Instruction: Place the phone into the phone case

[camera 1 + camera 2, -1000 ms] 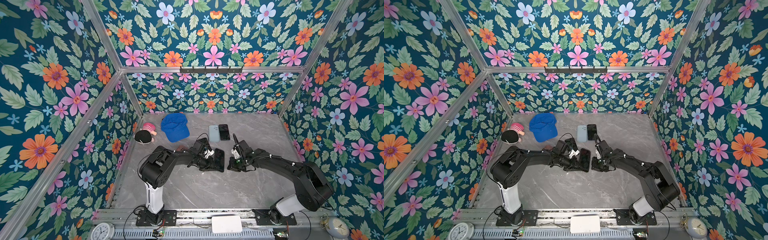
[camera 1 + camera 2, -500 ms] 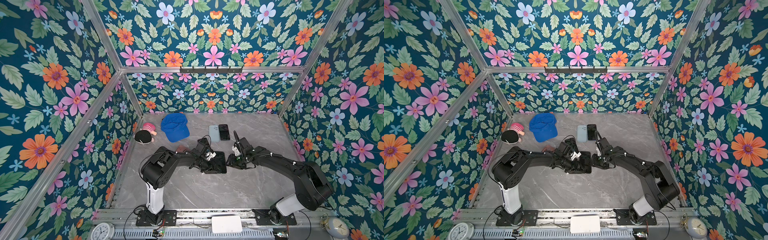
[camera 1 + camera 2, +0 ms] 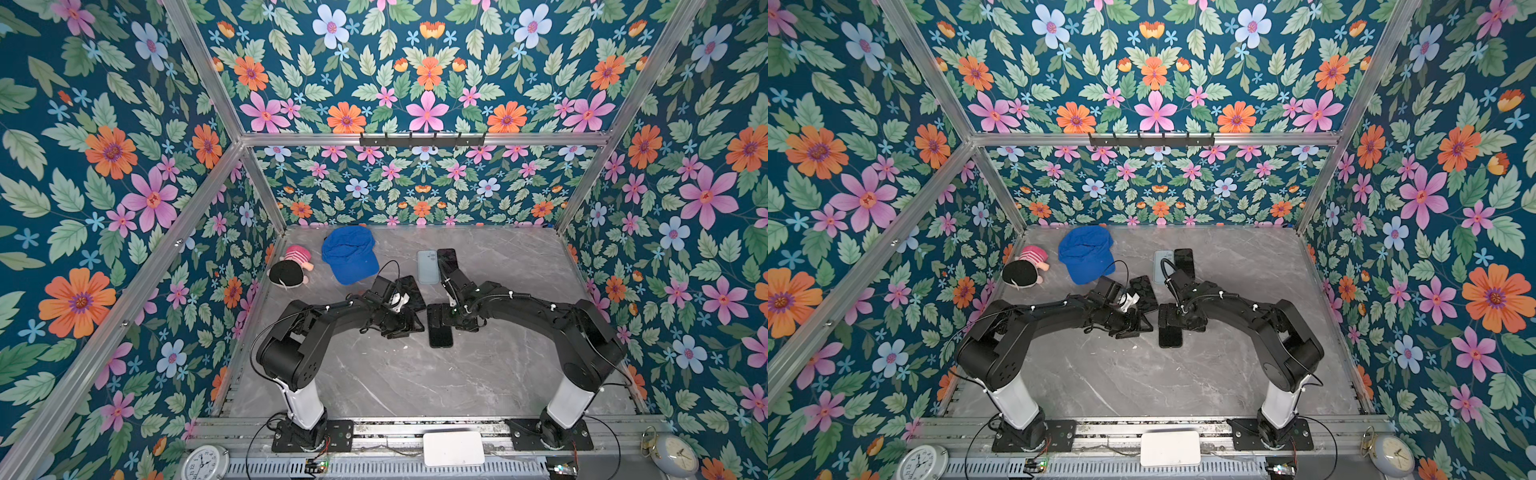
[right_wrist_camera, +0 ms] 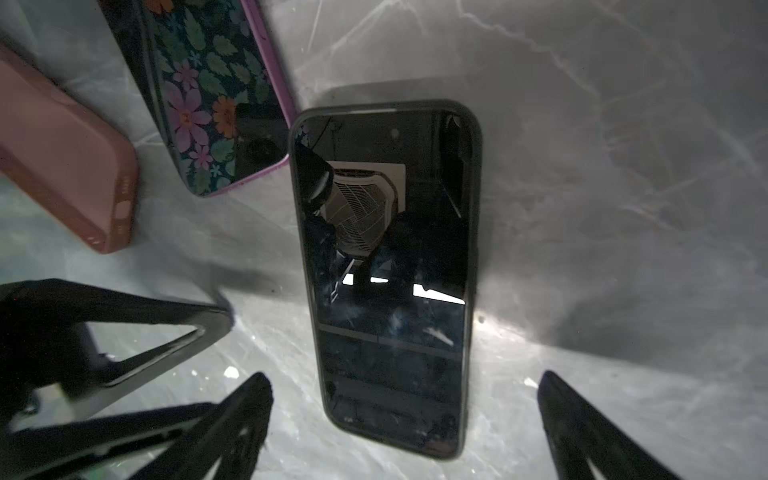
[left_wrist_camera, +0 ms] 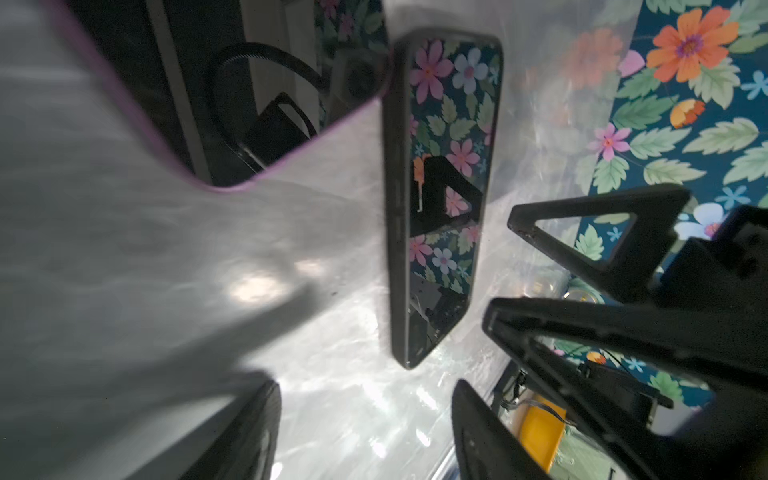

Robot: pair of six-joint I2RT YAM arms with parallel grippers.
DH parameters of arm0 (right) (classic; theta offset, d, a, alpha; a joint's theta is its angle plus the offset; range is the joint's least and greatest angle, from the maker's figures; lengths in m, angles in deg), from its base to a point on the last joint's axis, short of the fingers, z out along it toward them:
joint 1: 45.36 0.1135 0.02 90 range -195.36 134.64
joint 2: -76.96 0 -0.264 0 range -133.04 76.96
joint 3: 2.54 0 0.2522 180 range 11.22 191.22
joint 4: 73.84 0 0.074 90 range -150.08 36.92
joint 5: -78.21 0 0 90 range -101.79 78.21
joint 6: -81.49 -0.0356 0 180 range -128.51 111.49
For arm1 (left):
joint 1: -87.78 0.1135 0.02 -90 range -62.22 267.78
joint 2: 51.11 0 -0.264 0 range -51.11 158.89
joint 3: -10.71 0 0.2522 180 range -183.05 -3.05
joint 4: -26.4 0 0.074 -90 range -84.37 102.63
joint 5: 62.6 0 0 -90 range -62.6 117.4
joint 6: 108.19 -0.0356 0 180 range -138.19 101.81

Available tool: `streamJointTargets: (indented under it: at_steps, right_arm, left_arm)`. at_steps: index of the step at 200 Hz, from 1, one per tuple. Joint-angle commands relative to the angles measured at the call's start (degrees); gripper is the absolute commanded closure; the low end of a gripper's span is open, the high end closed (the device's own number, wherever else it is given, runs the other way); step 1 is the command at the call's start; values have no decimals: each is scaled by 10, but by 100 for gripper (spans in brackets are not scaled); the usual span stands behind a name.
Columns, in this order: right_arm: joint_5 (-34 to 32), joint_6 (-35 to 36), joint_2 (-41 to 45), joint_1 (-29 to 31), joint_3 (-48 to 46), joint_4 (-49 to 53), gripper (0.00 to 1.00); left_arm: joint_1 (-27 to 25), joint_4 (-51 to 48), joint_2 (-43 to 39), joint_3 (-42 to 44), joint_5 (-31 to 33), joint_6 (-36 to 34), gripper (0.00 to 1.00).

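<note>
Blue cap point(image 3: 350, 259) just beside a pink-and-black plush toy point(image 3: 289, 269), white clock point(image 3: 205, 464) well apart

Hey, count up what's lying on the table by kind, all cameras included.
Phones and phone cases: 5 (black-cased phone, purple-edged phone, pink case, light blue one, far black one)
Caps: 1
Plush toys: 1
Total: 7

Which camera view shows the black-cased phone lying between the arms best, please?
The right wrist view: the black-cased phone fills the middle, whole and face up. The left wrist view shows it obliquely; in both top views it is only a small dark strip.
</note>
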Motion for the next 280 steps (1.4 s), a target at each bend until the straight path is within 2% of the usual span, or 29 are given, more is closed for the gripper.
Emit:
streamJointTargets:
  at_steps: [1, 63, 91, 149, 174, 199, 232, 280]
  right_arm:
    - [-59, -9, -27, 7, 37, 68, 3]
    - [-65, -22, -99, 33, 100, 103, 1]
    - [-73, -29, -121, 37, 105, 117, 1]
    - [-114, -28, -122, 38, 108, 152, 26]
    - [-119, -12, -108, 30, 108, 156, 32]
    - [-117, 25, -73, -16, 91, 157, 39]
    - [-119, 116, -35, -122, 111, 174, 45]
    - [-84, 267, -128, -274, 267, 169, 54]
  left_arm:
    - [18, -25, -16, 6, 22, -27, 26]
    - [39, -21, -30, 24, 21, -40, 8]
    - [42, -13, -33, 31, 17, -40, 6]
    - [50, -11, -33, 25, 6, -46, 5]
    - [54, -24, -38, 15, 6, -55, 5]
    - [56, -29, -39, 0, 3, -60, 4]
    - [56, -31, -30, -24, -10, -63, 7]
    - [56, -48, 4, -88, -29, -73, 6]
